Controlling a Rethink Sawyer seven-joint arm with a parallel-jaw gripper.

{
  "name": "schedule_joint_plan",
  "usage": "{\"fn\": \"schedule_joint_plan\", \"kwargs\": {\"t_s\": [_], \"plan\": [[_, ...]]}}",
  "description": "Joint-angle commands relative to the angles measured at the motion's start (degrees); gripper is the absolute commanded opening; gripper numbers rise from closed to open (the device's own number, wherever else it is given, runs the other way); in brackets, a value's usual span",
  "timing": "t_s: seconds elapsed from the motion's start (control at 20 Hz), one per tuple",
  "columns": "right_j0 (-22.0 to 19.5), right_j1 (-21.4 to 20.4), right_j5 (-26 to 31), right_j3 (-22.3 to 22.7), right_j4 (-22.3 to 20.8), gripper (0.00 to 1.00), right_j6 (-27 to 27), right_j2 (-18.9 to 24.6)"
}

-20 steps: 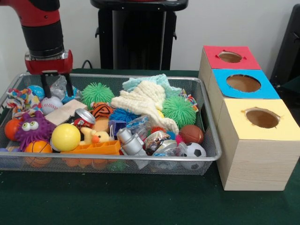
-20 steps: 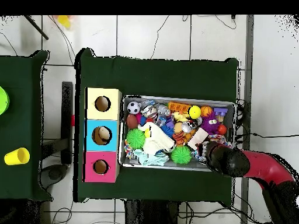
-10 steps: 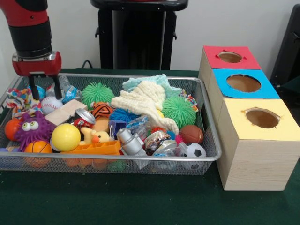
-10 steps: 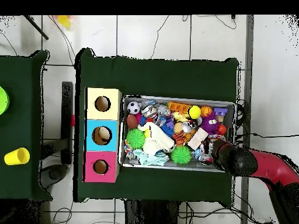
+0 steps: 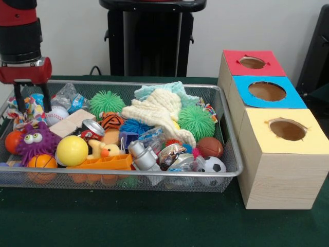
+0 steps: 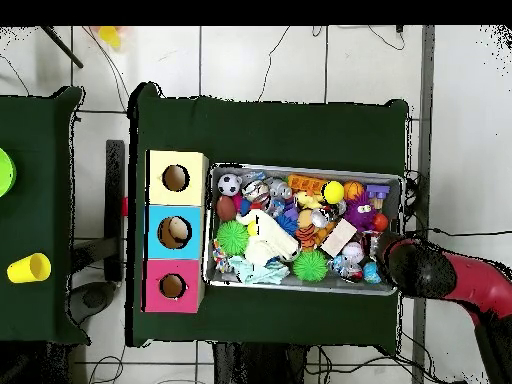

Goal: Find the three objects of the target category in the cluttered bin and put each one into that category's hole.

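The wire mesh bin (image 5: 154,174) is full of toys and also shows in the overhead view (image 6: 300,166). One red, blue, yellow and white soft piece (image 5: 30,108) lies at the bin's left end. A second one (image 5: 208,109) peeks out behind the right green spiky ball. A third does not show. My gripper (image 5: 32,108) is open, and its fingers (image 5: 46,98) hang either side of the left piece; I cannot tell if they touch it. In the overhead view the arm (image 6: 420,270) hides the gripper. The yellow-topped hole (image 5: 288,129) is empty and also shows from overhead (image 6: 176,178).
Blue-topped (image 5: 267,91) and red-topped (image 5: 252,62) boxes stand behind the yellow one. Near the gripper are a baseball (image 5: 55,115), a purple monster (image 5: 35,140), a wooden block (image 5: 72,122) and foil packets (image 5: 67,95). A cream cloth (image 5: 159,110) fills the bin's middle.
My gripper has moved left along the back of the bin to its left end, staying open. It now hangs over the patterned piece. The toys have not moved.
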Motion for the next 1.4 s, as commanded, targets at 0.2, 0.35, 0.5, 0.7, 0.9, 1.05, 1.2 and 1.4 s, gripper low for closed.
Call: {"fn": "schedule_joint_plan", "kwargs": {"t_s": [0.2,0.35,0.5,0.7,0.9,1.05,1.2,1.4], "plan": [[-1.0,6.0,3.8,-7.8,-4.7,1.0,-17.8,4.7],[-0.8,8.0,2.4,-8.7,-5.7,1.0,-17.3,4.4],[-0.3,10.8,0.8,-10.6,-6.8,1.0,-16.8,4.4],[-0.4,13.6,0.2,-12.6,-8.0,1.0,-17.3,5.0],[-0.5,15.3,-0.2,-13.5,-9.0,1.0,-17.3,5.4],[-0.4,15.3,-0.4,-13.2,-9.7,1.0,-16.6,5.1],[-0.8,14.2,0.2,-11.7,-10.0,1.0,-16.1,4.9],[-1.7,9.3,1.4,-7.3,-9.3,1.0,-14.5,4.8]]}}
